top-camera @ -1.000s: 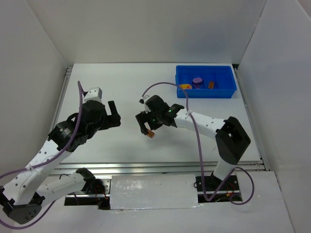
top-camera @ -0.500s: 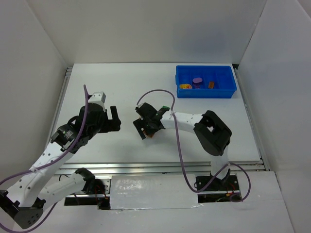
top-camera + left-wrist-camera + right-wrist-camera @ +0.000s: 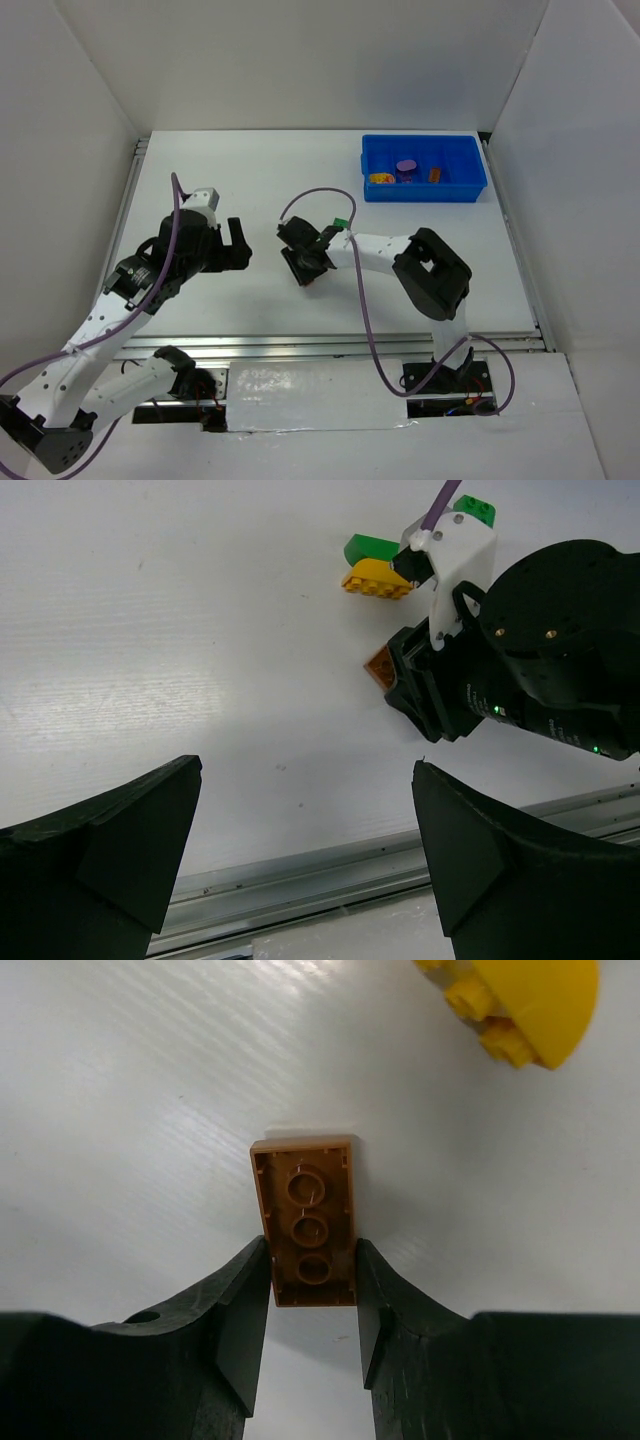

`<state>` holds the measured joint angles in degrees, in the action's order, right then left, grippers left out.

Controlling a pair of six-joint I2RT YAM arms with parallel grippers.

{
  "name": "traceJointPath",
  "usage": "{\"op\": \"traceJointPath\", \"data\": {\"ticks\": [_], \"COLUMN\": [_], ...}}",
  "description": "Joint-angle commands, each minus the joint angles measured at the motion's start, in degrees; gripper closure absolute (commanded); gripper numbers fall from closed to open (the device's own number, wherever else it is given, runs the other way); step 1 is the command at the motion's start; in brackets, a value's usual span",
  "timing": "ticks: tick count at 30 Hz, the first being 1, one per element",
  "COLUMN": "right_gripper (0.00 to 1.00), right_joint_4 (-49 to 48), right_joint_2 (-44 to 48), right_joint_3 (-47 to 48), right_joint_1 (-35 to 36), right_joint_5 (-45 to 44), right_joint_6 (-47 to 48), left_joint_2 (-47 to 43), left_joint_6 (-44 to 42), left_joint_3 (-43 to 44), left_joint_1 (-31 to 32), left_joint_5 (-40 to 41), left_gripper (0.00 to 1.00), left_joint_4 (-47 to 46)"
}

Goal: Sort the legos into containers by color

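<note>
The right gripper clamps a brown brick lying mid-table, the left gripper gapes empty, three bricks already sit in the blue tray, and a yellow brick and a green brick lie unsorted.

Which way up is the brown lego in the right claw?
Upside down: the brown lego shows its hollow underside with three round tubes.
</note>
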<state>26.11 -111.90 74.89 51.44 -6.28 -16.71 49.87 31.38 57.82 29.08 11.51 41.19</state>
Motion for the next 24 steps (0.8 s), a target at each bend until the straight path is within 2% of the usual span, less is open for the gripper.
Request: {"op": "traceJointPath", "data": {"ticks": [1, 2, 7, 10, 14, 15, 18, 21, 22, 24], "right_gripper": [0.87, 1.0, 1.0, 1.0, 1.0, 1.0, 1.0, 1.0, 1.0, 1.0], "right_joint_4": [0.0, -0.18, -1.85, -0.89, 0.25, 1.04, 4.11, 5.88, 5.62, 6.84], "right_joint_2": [1.24, 3.07, 13.78, 20.28, 24.0, 23.83, 19.8, 10.67, 8.47, 2.23], "right_joint_3": [0.87, 0.87, -0.1, 0.52, 3.06, 5.42, 14.2, 25.78, 27.83, 35.03], "right_joint_1": [1.56, 1.99, 2.17, 0.6, -10.81, -16.66, -25.91, -33.22, -37.6, -41.58], "right_joint_5": [1.8, 3.37, 11.72, 9.9, 7.96, 6.65, 0.33, -1.27, -0.49, 1.53], "right_joint_6": [-0.43, -0.34, 0.71, -0.25, -1.22, -0.7, 2.9, 5.02, 4.93, 4.23], "left_joint_2": [-0.65, -0.73, -0.65, -0.73, -1.17, -1.18, -1.35, -1.96, -2.75, -3.54], "left_joint_6": [-1.76, -1.76, -2.02, -1.85, -1.76, -1.76, -1.58, -1.05, -1.05, -1.23], "left_joint_3": [-0.08, -0.17, -0.17, -0.17, -0.43, -0.43, -0.17, -0.25, -0.52, -1.04], "left_joint_1": [-0.6, -0.69, -1.22, -1.48, -1.83, -1.75, -1.92, -2.01, -1.92, -2.01], "left_joint_5": [-1.58, -1.66, -2.19, -2.02, -1.58, -1.14, 2.01, 3.52, 3.26, 2.65], "left_gripper": [0.01, 0.0, 0.01, 0.0, 0.0, 0.0, 0.0, 0.0, 0.0, 0.0], "left_joint_4": [-2.52, -2.69, -2.78, -2.78, -2.78, -2.78, -1.82, -1.29, -1.64, -2.08]}}
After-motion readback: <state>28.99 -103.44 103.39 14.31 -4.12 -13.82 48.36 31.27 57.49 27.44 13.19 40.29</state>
